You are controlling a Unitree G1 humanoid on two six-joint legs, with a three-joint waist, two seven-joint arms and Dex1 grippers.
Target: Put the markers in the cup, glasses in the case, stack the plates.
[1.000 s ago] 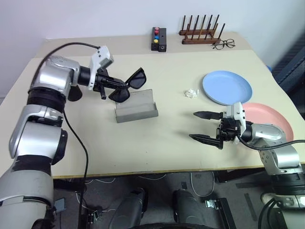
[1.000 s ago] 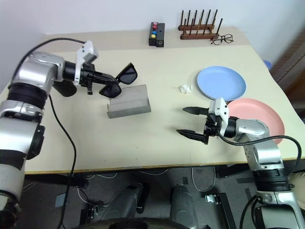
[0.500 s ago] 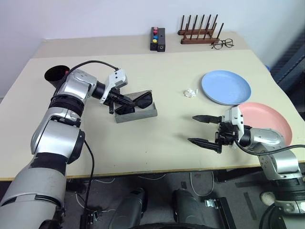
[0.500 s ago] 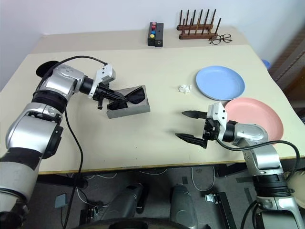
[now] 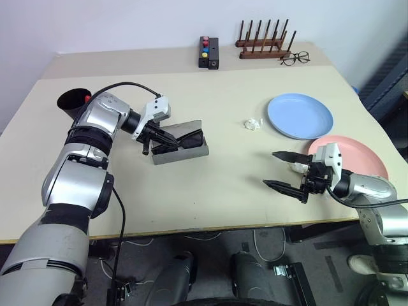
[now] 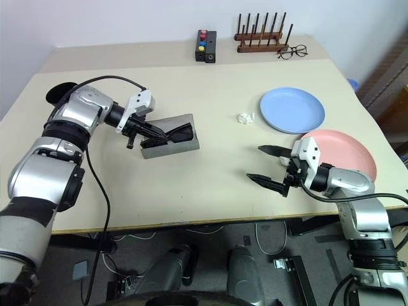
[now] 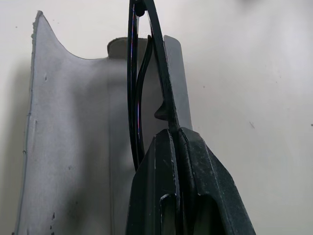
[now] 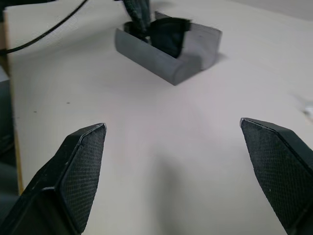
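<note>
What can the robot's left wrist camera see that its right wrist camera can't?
The left wrist view gives a close look at the left gripper, shut on the thin frame of the black sunglasses over the case.

The right wrist view gives the right gripper open above bare tabletop, plus the sunglasses' dark lens and a black cable.

Both share the open grey rectangular glasses case, the sunglasses and the beige table.

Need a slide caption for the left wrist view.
Left end effector lowers black sunglasses into the open grey case.
</note>
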